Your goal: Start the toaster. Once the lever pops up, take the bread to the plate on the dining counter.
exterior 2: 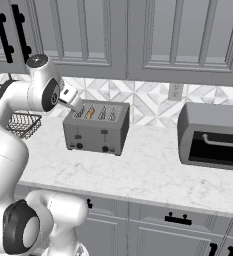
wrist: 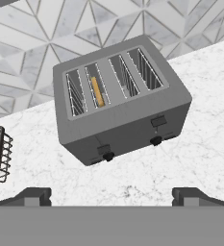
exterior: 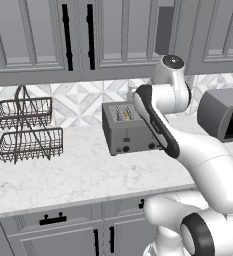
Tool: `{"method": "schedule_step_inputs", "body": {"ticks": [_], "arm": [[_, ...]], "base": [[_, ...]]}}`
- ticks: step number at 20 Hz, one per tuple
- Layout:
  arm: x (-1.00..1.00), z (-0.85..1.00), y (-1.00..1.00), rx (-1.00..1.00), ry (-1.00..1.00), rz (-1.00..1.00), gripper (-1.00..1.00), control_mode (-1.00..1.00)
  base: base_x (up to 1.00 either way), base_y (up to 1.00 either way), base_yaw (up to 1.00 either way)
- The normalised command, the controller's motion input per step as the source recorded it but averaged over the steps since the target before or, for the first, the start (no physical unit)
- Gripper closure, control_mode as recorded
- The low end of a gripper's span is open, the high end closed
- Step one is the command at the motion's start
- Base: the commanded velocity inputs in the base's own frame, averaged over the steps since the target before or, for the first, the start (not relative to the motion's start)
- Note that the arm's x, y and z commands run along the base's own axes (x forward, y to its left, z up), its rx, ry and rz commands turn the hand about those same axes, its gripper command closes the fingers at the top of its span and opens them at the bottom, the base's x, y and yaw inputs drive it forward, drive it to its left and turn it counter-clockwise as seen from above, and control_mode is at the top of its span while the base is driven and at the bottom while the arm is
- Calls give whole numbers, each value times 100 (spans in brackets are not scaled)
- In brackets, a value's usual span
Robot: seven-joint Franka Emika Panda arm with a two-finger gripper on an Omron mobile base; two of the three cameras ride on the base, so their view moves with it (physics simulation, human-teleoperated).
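Toaster point(wrist: 120, 103) btwn wire basket point(exterior: 29, 131) & oven point(exterior 2: 211, 136)

We're in a home kitchen: grey panelled cabinets point(exterior: 48, 35) above a marble worktop point(exterior: 78, 175), patterned tile backsplash point(exterior 2: 148, 102), a toaster point(exterior 2: 95, 128), a wire basket rack point(exterior: 28, 130).

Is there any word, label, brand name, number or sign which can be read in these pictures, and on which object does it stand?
None: no readable text in any view.
The toaster front carries only black levers and round knobs, no lettering or numbers.
The dark grey oven-like appliance shows no brand or label.
The cabinet doors, the tiled wall and the wire basket rack bear no marks either.
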Motion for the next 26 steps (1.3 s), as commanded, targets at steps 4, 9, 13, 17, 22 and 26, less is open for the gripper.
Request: {"method": "schedule_step_inputs", "body": {"ticks": [4,9,13,17,22,26], "arm": [[0,0,0,0,0,0,-100,-100],[0,0,0,0,0,0,-100,-100],[0,0,0,0,0,0,-100,-100],[0,0,0,0,0,0,-100,-100],[0,0,0,0,0,0,-100,-100],[0,0,0,0,0,0,-100,-100]], "base": [[0,0,0],[0,0,0],[0,0,0],[0,0,0],[0,0,0],[0,0,0]]}}
